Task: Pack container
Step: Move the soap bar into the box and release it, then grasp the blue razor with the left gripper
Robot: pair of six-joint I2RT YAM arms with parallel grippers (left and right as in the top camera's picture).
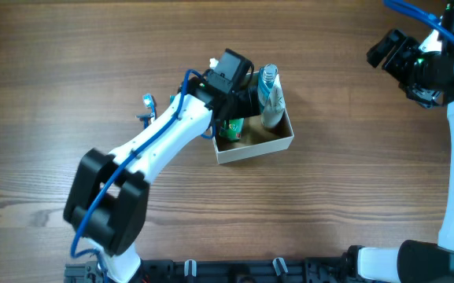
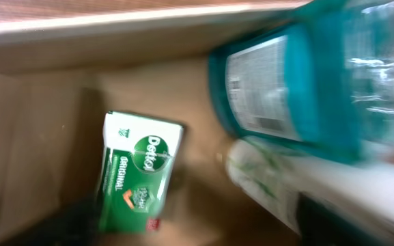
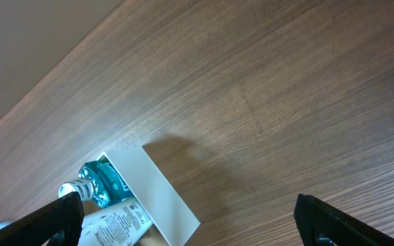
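The container (image 1: 258, 149) sits mid-bench. The left gripper (image 1: 238, 106) dips inside over the green soap bar (image 2: 136, 174); its fingers are spread. It should lift straight up, clear of the blue bottle (image 2: 285, 89). The right gripper (image 3: 190, 208) hangs near the far right corner, fingers spread, empty.

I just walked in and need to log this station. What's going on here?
The left arm's end effector is reaching down into the container, which holds a green Dettol soap box, a teal bottle and a white tube. It is not gripping anything. The right end effector hangs open and empty, well off to the side. A small blue-and-white item lies on the table, outside the container.
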